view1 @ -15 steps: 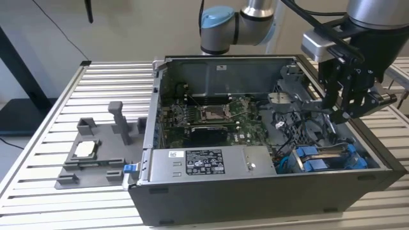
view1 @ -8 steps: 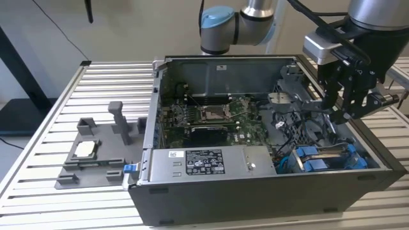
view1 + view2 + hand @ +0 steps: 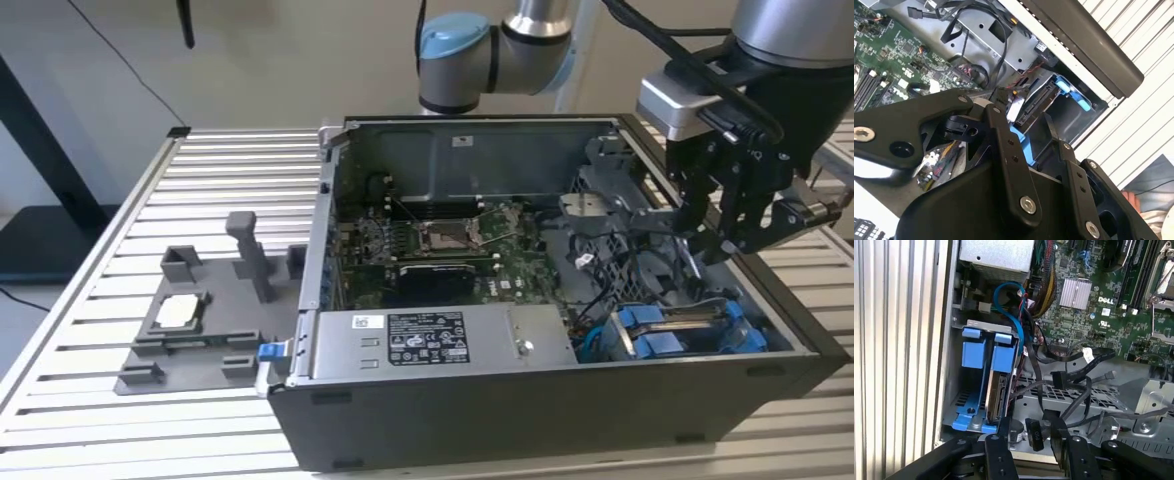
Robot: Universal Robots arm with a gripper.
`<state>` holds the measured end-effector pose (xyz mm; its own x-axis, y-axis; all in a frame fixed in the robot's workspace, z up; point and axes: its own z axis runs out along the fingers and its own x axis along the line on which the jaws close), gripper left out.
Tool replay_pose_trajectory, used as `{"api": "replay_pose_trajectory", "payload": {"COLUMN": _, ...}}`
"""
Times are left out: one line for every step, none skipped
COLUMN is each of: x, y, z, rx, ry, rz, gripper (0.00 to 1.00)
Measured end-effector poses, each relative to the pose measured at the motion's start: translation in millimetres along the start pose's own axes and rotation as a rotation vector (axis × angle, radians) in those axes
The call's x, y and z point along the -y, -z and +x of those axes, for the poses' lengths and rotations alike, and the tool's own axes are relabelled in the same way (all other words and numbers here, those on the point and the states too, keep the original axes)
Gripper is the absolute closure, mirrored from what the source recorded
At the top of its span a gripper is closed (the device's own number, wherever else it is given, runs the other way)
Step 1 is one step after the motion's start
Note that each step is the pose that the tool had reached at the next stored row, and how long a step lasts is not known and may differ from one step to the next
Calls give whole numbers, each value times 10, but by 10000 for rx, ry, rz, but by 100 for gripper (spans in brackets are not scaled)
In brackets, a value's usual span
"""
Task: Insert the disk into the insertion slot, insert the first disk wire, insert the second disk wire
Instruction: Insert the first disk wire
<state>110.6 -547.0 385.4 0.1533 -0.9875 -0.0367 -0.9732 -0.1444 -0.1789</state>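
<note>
The disk [image 3: 681, 330], a silver drive in a bright blue carrier, stands inside the insertion slot [image 3: 985, 324], a grey metal cage in the case's corner at the exterior view's right. It also shows in both wrist views, as the disk [image 3: 996, 390] and the disk [image 3: 1026, 107]. My gripper [image 3: 710, 245] hangs above the case interior, just behind the cage. Its fingers [image 3: 1000, 445] stand apart, so the gripper [image 3: 1031, 440] is open. A black wire connector [image 3: 1035, 432] lies in the gap between them. Other loose black wires [image 3: 1074, 372] run beside the cage.
The open computer case [image 3: 534, 410] sits on a slatted table [image 3: 80, 330]. A long silver box [image 3: 427, 340] lies along its near side, with the motherboard [image 3: 441, 240] behind it. A grey fixture [image 3: 200, 330] holding a small square chip [image 3: 180, 312] stands at the exterior view's left.
</note>
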Motion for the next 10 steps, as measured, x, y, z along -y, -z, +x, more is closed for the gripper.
{"api": "replay_pose_trajectory", "payload": {"x": 0, "y": 0, "z": 0, "rx": -2, "ry": 0, "rz": 0, "gripper": 54}}
{"api": "replay_pose_trajectory", "payload": {"x": 0, "y": 0, "z": 0, "rx": -4, "ry": 0, "rz": 0, "gripper": 54}}
{"api": "replay_pose_trajectory", "payload": {"x": 0, "y": 0, "z": 0, "rx": -6, "ry": 1, "rz": -1, "gripper": 54}}
{"api": "replay_pose_trajectory", "payload": {"x": 0, "y": 0, "z": 0, "rx": -8, "ry": 1, "rz": -1, "gripper": 56}}
{"api": "replay_pose_trajectory", "payload": {"x": 0, "y": 0, "z": 0, "rx": -9, "ry": 1, "rz": -1, "gripper": 56}}
{"api": "replay_pose_trajectory", "payload": {"x": 0, "y": 0, "z": 0, "rx": -10, "ry": 2, "rz": -1, "gripper": 63}}
{"api": "replay_pose_trajectory", "payload": {"x": 0, "y": 0, "z": 0, "rx": -14, "ry": 2, "rz": -2, "gripper": 69}}
{"api": "replay_pose_trajectory", "payload": {"x": 0, "y": 0, "z": 0, "rx": -18, "ry": 3, "rz": -3, "gripper": 75}}
{"api": "replay_pose_trajectory", "payload": {"x": 0, "y": 0, "z": 0, "rx": -18, "ry": 3, "rz": -3, "gripper": 75}}
{"api": "replay_pose_trajectory", "payload": {"x": 0, "y": 0, "z": 0, "rx": -19, "ry": 3, "rz": -3, "gripper": 80}}
